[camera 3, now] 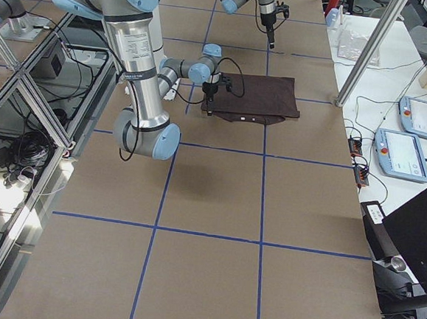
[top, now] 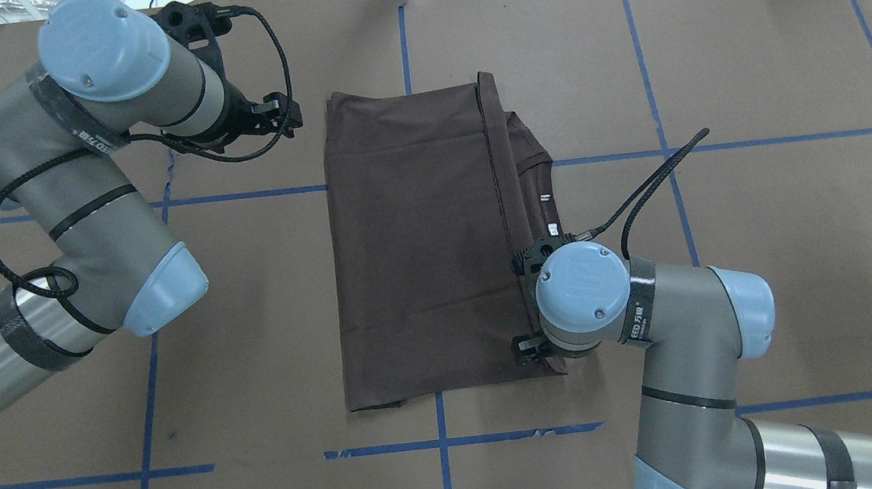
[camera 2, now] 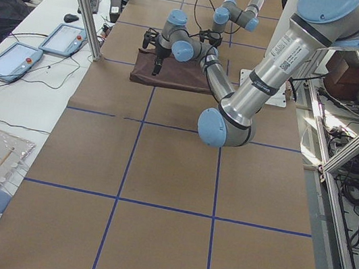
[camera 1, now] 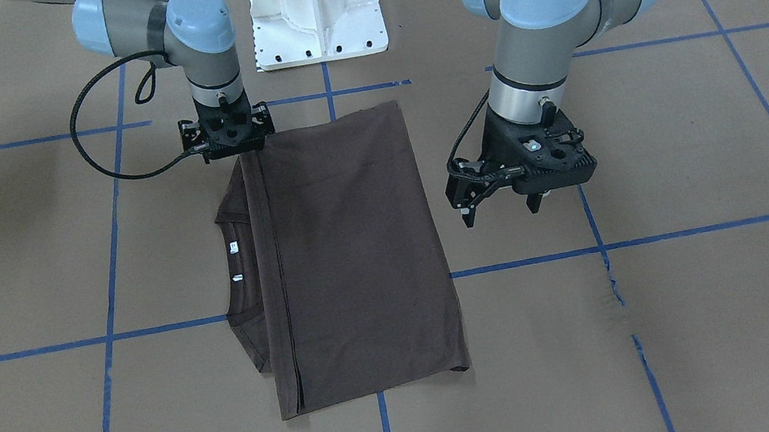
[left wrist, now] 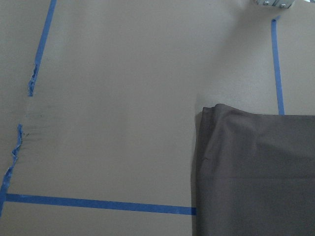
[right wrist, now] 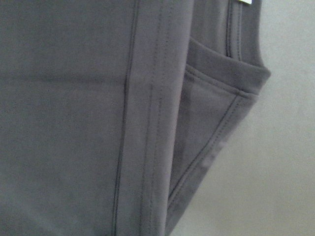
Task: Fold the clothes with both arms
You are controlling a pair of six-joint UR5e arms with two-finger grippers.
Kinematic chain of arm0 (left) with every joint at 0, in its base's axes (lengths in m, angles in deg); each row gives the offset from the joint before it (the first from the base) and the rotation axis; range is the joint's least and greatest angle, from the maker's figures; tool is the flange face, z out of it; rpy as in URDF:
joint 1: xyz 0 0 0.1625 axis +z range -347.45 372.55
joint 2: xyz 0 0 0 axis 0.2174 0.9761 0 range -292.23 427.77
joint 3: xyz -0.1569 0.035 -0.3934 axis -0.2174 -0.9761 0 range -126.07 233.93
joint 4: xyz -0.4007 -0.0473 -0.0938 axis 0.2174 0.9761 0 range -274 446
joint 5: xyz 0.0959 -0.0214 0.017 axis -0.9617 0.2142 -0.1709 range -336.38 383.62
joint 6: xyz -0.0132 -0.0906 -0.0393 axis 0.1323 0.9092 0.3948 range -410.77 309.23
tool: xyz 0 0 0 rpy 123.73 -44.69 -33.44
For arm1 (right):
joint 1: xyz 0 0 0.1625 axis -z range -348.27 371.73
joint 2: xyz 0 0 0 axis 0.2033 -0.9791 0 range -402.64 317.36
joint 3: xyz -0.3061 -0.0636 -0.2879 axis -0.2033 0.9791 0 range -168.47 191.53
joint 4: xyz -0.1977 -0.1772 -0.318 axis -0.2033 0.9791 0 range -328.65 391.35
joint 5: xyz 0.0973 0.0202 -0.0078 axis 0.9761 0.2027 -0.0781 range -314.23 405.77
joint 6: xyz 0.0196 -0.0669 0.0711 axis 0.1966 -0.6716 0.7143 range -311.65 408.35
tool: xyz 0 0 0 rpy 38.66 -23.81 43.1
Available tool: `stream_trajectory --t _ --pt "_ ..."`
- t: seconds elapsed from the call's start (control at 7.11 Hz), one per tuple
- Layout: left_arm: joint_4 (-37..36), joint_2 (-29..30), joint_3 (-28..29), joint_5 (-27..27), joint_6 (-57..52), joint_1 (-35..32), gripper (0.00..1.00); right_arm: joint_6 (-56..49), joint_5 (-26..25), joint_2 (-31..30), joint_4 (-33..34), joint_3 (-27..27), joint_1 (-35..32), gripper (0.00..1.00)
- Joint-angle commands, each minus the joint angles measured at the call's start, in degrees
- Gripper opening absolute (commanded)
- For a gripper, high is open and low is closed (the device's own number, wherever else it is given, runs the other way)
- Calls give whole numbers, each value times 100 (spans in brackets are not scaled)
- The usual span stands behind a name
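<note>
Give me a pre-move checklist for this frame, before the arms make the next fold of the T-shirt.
1. T-shirt lying flat on the table: ok.
2. Left gripper open and off the fabric: ok, it hangs beside the shirt's edge.
3. Right gripper at the shirt's robot-side corner: ok.
4. Right gripper's hold on the fabric: cannot tell, fingers hidden or too dark against the cloth to make out.
5. Folded edges aligned: not ok, the collar side sticks out past the folded-over hem.
</note>
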Motion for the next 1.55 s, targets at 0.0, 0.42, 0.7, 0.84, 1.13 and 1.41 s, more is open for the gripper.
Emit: stream_trajectory --t 0.0,0.42,0.7,0.84,1.13,1.41 --pt "0 0 1 9 0 0 100 0 0 -9 0 38 6 100" --pt "0 9 -17 9 26 26 100 -8 17 -44 0 29 -100 100" --pt "0 26 -17 9 26 35 100 -113 52 -184 -9 -6 -205 100" --pt "0 26 -17 18 35 35 100 -192 70 -324 -35 -32 -258 100" --pt "9 35 -17 192 88 44 100 -403 70 -885 -70 -329 -398 100" --pt "9 35 -26 202 97 53 100 -632 105 -1030 -79 -568 -757 100"
